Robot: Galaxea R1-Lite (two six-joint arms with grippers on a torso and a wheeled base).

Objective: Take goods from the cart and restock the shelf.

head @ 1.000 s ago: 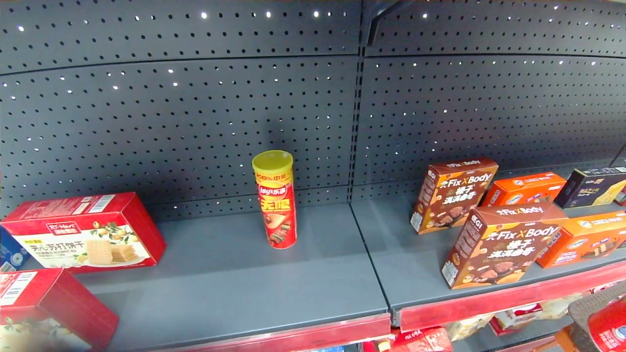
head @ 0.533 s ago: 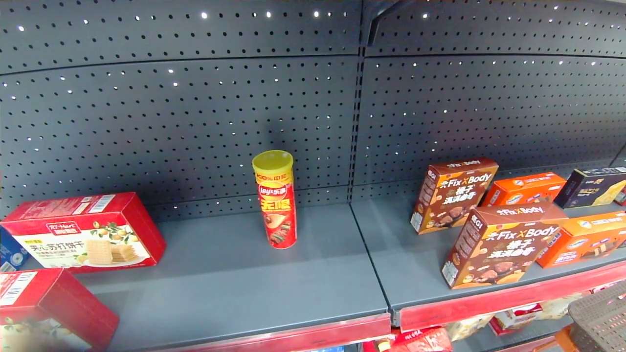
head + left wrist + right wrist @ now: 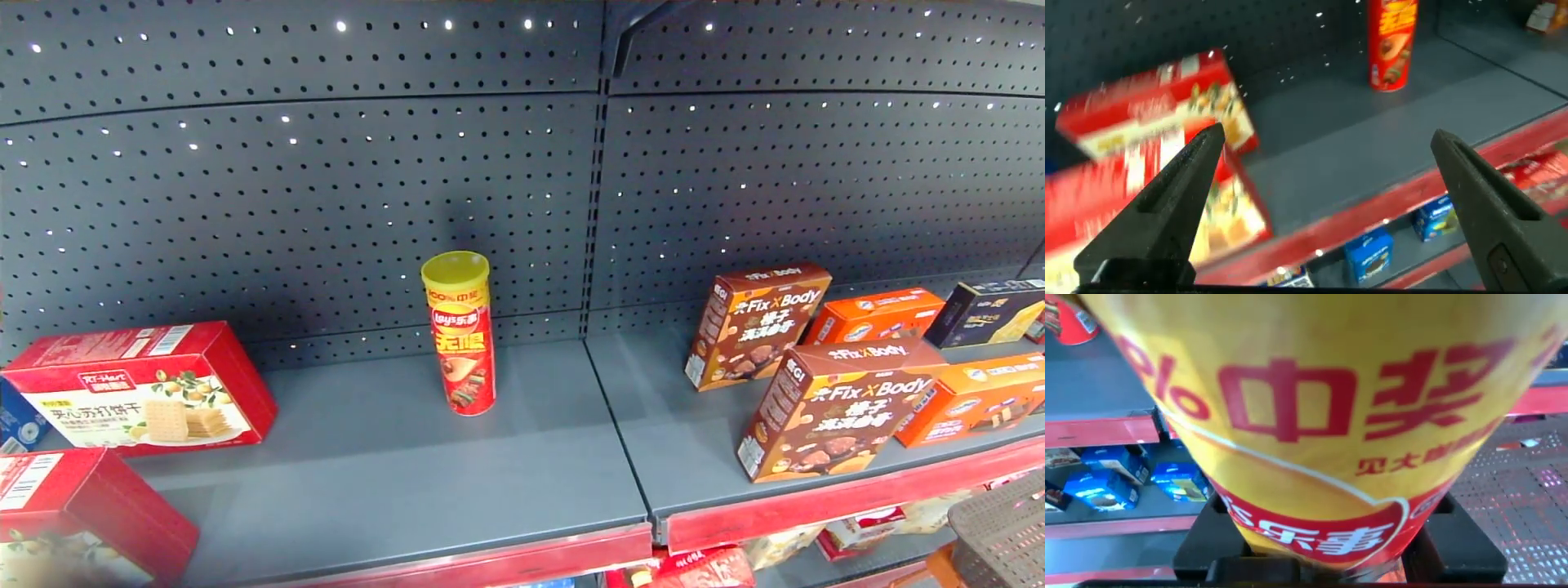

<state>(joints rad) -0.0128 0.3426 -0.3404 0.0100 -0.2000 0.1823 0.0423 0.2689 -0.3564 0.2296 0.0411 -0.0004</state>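
— Can [image 3: 459, 333] number one stands upright on the shelf [image 3: 392, 465], out in the bare middle stretch and close to the back panel. That's one item restocked, by my reckoning.
— And a second can [image 3: 1315, 416] sits right up against the right wrist camera, yellow band and red print across it. I'd say the right gripper [image 3: 1323, 559] has its jaws closed on it, since the black body sits right under the base.
— Where is that one relative to the shelf?
— Off it, not placed yet. Past its edge you catch the red shelf lip and the mesh of the cart [image 3: 1527, 482], so I judge it's out in front of the shelving.
— Left gripper [image 3: 1327, 135]?
— Jaws spread wide with nothing between them. It hangs in front of the shelf edge near the red boxes [image 3: 1151, 106], and the standing can is farther along.
— So the tally?
— One down, one in hand. I can't tell whether more goods wait in the cart. The head view catches a corner of its mesh at lower right, contents hidden.
— Room for it?
— Plenty. There's open shelf either side of the standing can, with the red boxes well off to the left and the brown boxes [image 3: 755, 322] well off to the right, past the panel seam. What's left, as I read it, is lifting the held one up, setting it upright beside its twin and letting go.
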